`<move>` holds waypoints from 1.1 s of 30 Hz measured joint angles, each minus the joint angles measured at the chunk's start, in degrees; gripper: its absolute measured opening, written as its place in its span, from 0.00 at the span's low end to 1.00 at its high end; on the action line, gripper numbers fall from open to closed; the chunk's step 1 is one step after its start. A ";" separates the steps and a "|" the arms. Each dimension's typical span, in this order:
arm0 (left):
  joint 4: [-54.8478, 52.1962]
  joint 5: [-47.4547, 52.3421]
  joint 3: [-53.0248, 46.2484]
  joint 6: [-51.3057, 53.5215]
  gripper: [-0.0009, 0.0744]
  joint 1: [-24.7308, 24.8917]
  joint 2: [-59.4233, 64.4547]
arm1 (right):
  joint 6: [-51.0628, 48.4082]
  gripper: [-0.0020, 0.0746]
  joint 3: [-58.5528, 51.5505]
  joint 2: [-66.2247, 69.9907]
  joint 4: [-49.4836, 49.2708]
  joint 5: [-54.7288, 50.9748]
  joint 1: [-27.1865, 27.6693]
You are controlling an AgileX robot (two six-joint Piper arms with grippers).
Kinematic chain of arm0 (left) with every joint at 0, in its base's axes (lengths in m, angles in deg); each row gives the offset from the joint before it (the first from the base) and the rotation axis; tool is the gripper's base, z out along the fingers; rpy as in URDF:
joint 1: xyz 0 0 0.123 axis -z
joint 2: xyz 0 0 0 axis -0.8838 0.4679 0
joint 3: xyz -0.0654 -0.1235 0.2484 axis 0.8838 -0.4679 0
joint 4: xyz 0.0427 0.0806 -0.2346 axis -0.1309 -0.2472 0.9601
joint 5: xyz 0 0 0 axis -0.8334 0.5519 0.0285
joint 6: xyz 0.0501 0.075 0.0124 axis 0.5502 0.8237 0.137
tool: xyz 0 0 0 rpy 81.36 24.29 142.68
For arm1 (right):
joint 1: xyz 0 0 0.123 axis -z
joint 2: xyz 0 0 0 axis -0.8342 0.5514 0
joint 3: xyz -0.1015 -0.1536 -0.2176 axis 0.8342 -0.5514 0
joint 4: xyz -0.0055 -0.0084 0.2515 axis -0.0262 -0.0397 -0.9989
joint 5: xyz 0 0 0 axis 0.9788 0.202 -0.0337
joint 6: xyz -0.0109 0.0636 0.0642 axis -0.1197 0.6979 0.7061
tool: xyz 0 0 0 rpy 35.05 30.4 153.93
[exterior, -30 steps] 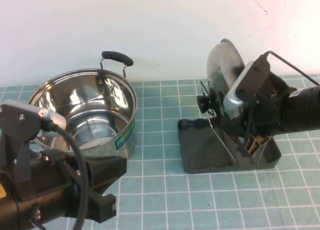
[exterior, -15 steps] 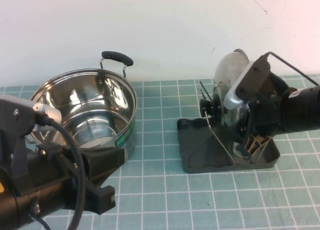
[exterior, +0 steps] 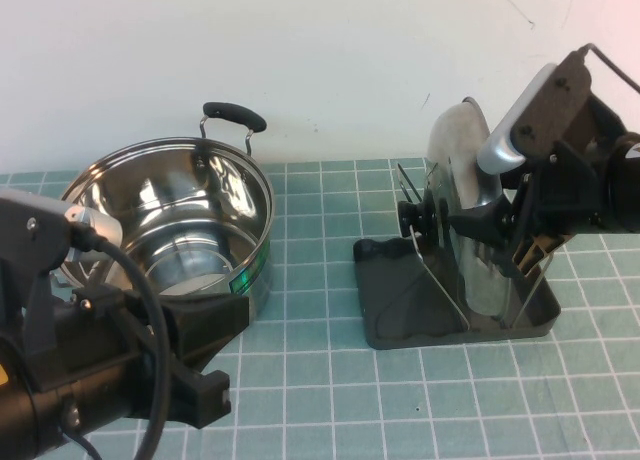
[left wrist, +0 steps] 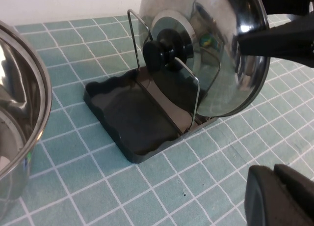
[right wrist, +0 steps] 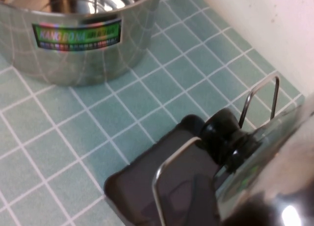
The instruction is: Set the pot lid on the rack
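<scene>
The shiny pot lid point(exterior: 462, 185) stands on its edge in the dark grey rack point(exterior: 395, 305), leaning between the wire loops point(exterior: 432, 265). Its black knob point(exterior: 418, 220) faces the pot. The left wrist view shows the lid point(left wrist: 216, 54) resting in the rack point(left wrist: 132, 118). My right gripper point(exterior: 497, 238) hovers at the lid's right rim, open, with one black finger point(exterior: 478, 223) in front of the lid and not clamping it. My left gripper point(left wrist: 274, 173) is shut and empty, high above the near left of the table, apart from the rack.
The steel pot point(exterior: 170, 220) with black handles and a green label point(right wrist: 78, 32) sits at the left, lidless. My left arm point(exterior: 90, 380) fills the near left corner. The white wall runs close behind the pot and the rack.
My right gripper has opened, letting go of the lid, and has risen up and to the right. The lid has tipped more upright and settled into the rack. The left arm shifted slightly.
</scene>
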 joint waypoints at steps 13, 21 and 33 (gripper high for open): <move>0.00 1.88 0.00 0.15 0.01 0.00 0.00 | 1.95 0.65 0.00 -0.48 0.00 -0.98 0.00; 0.00 0.76 0.00 0.15 0.01 0.00 0.00 | 2.58 0.65 0.00 -1.25 0.00 0.18 0.00; -3.32 -1.01 0.00 0.02 0.01 0.00 0.00 | 3.50 0.63 3.46 -9.37 -0.22 -3.11 0.00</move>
